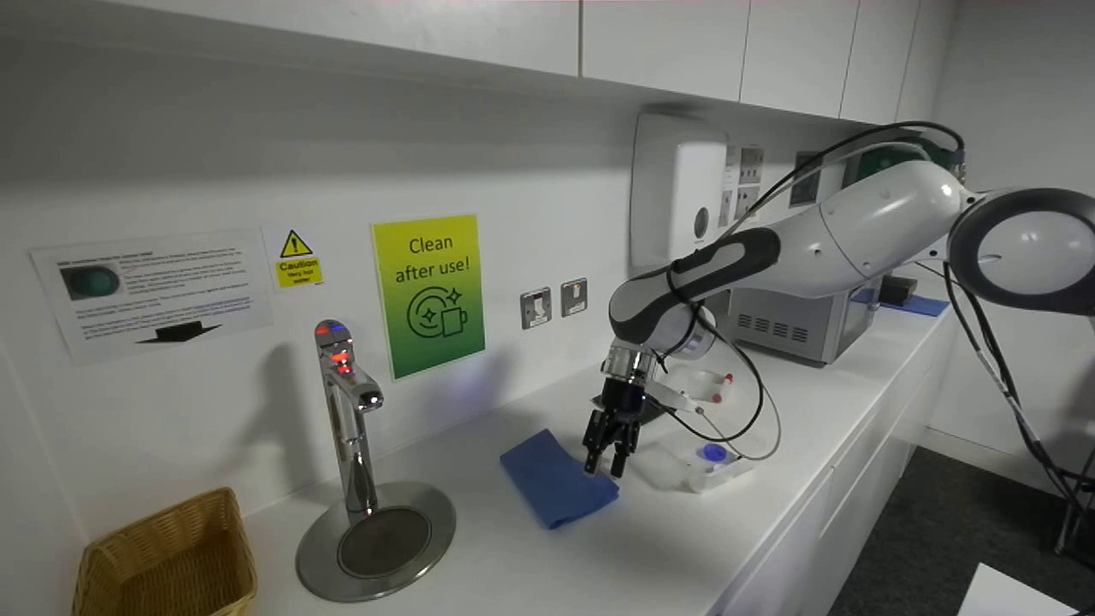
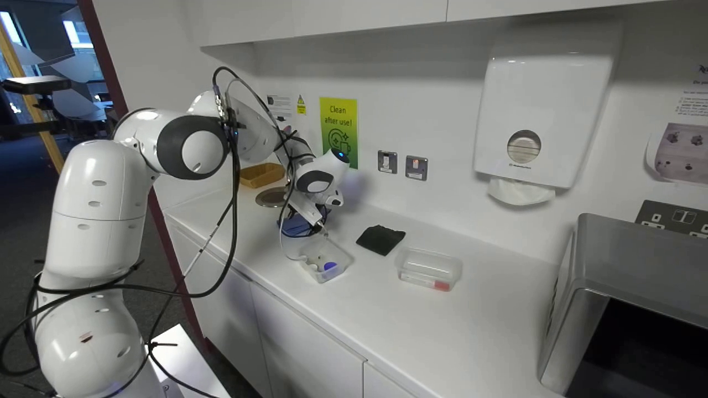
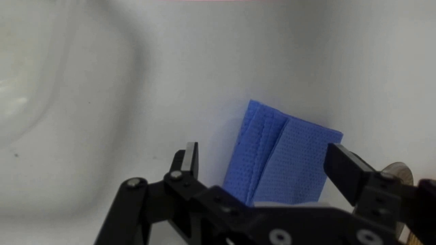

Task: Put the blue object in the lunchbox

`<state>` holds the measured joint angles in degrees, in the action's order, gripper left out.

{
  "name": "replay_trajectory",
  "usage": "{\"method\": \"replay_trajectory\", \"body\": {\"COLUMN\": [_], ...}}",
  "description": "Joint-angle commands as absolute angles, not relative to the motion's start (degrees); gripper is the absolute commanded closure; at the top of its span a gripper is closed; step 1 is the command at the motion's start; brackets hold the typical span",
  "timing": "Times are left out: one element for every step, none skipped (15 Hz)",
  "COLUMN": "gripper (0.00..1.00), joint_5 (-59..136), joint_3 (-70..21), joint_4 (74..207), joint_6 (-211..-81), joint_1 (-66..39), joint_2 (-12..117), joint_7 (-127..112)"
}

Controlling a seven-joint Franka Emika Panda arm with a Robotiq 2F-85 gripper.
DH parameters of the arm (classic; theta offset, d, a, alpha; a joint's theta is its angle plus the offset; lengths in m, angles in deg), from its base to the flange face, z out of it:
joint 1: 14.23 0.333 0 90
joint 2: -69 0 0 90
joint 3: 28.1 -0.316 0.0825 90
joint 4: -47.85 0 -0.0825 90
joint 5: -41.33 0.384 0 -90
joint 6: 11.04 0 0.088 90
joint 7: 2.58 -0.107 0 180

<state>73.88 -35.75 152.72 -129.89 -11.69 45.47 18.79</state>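
Observation:
The blue cloth (image 1: 547,483) lies flat and folded on the white counter; it also shows in an exterior view (image 2: 296,226), partly hidden by the arm, and in the wrist view (image 3: 289,163). My gripper (image 1: 605,466) points down above the cloth's edge. In the wrist view my gripper (image 3: 262,148) is open and empty, its fingers on either side of the cloth. A translucent container (image 2: 338,273) with a blue round piece and whitish items inside stands beside the cloth. A second translucent container (image 2: 431,264) holds something red. I cannot tell which is the lunchbox.
A flat black square piece (image 2: 380,240) lies between the containers, toward the wall. A tap (image 1: 349,428) with a round metal drain (image 1: 312,556) and a wicker basket (image 1: 162,524) stand past the cloth. A grey microwave (image 2: 636,254) stands at the counter's other end.

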Motion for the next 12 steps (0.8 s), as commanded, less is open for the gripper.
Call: {"method": "replay_trajectory", "body": {"gripper": [0.00, 0.00, 0.00, 0.00, 0.00, 0.00, 0.00, 0.25, 0.26, 0.32, 0.41, 0.48], "joint_5": [71.20, 70.71, 70.17, 69.67, 69.21, 68.91, 68.59, 68.46, 68.46, 68.48, 68.53, 68.69], "joint_3": [-36.68, -36.81, -36.92, -37.03, -37.15, -37.28, -37.38, -37.54, -37.65, -37.75, -37.81, -37.91], "joint_4": [148.80, 148.03, 147.33, 146.70, 146.10, 145.62, 145.18, 144.69, 144.38, 144.25, 144.11, 143.90], "joint_6": [-132.32, -132.77, -133.11, -133.27, -133.38, -133.41, -133.18, -132.77, -132.77, -132.82, -132.83, -132.77], "joint_1": [-10.68, -10.50, -10.38, -10.31, -10.32, -10.38, -10.44, -10.58, -10.65, -10.68, -10.71, -10.82], "joint_2": [42.67, 42.11, 41.61, 41.25, 40.85, 40.52, 40.20, 39.82, 39.47, 39.26, 39.07, 38.83], "joint_7": [15.20, 14.51, 13.89, 13.37, 12.96, 12.69, 12.58, 12.66, 12.71, 12.81, 12.75, 12.86]}}
